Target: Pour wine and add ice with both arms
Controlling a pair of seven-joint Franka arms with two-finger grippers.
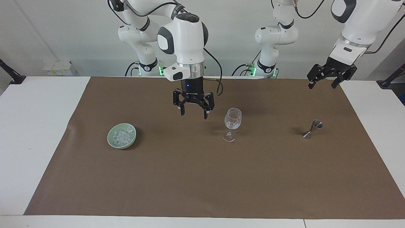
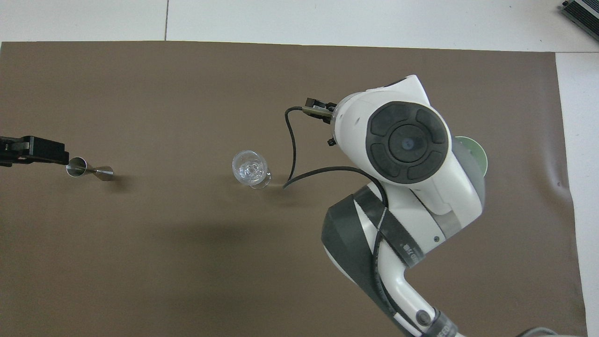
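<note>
Table, facing view: mat across the middle. Bowl left of centre, ice in it. Wine glass upright at centre. Jigger right of centre. Right tool up between bowl and glass. Left tool upper right, over the mat's edge.

a robotics lab: two bench-mounted arms, bare white walls.
</note>
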